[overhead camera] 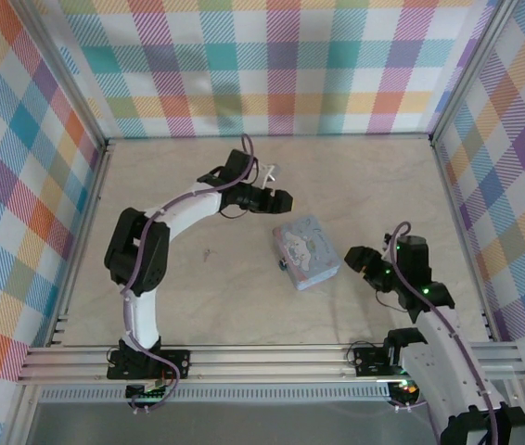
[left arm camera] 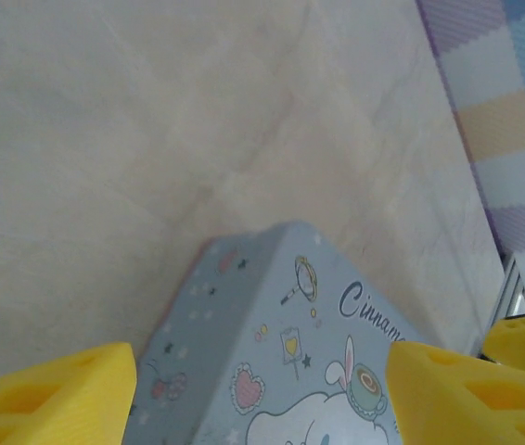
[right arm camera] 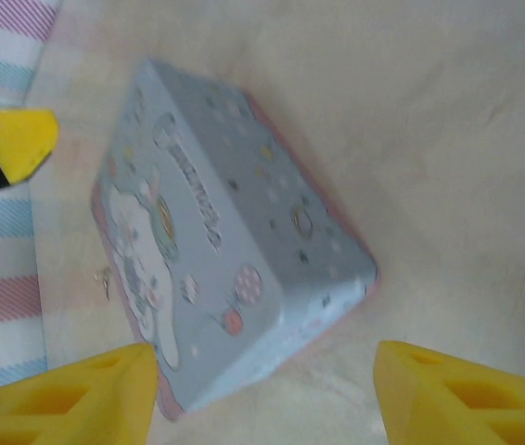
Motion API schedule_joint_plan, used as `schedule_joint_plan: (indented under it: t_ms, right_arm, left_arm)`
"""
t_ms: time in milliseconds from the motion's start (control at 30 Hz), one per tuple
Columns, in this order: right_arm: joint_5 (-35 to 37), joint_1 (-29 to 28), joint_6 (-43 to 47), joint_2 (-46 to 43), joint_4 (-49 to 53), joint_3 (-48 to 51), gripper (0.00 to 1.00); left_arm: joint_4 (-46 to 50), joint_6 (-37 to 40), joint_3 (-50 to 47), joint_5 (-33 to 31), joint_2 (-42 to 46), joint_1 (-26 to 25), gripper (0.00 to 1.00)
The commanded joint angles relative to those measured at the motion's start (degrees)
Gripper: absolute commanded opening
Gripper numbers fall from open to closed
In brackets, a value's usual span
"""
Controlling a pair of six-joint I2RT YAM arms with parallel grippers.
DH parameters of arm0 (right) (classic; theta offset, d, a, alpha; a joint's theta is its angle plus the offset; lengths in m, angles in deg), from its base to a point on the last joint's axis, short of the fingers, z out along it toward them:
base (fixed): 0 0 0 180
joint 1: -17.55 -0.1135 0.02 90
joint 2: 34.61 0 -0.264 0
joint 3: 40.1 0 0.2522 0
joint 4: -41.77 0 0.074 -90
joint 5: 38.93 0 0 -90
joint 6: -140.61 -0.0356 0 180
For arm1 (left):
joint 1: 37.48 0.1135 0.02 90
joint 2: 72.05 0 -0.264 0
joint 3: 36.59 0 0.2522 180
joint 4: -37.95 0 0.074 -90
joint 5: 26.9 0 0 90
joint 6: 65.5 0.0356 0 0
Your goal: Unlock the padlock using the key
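Left end effector (left arm camera: 262, 375) facing tin (left arm camera: 272, 306); lid lettering "Cinnam", rest hidden.

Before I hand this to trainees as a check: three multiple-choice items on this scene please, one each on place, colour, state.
1. The tin lies: A in the middle of the table; B on the floor; C in a drawer.
2. Wrist-view fingers are: A black; B yellow; C red.
3. The left end effector is: A shut; B clamped on the tin; C open, empty.
A, the tin sits mid-table; B, both wrist views show yellow; C, jaws apart, clear of the tin.
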Motion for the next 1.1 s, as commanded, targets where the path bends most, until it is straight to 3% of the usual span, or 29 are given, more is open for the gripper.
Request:
schedule_joint_plan:
  t_ms: [0,267,700,1067]
  right_arm:
    - [-1.09,-3.74,-4.86,1.05,-2.24,2.26,0.62]
    - [3.74,-12.62,-9.03,11.64,-12.76,2.03,0.6]
    - [5.3,-12.92,-6.56,32.07,-22.28,-9.63,0.58]
    - [1.27,-13.06,-1.82,51.29,-24.04,-25.44,0.53]
  left_arm:
    - [8.34,4.8,2.59,3.08,-2.0,-1.18,0.7]
    - [8.66,5.81,0.65,3.93,-2.15,-2.71,0.64]
    - [3.08,2.65,-11.71,0.6,8.14,-2.89,0.6]
    - [-2.07,-5.47,-20.62,-10.65,16.43,-1.95,0.6]
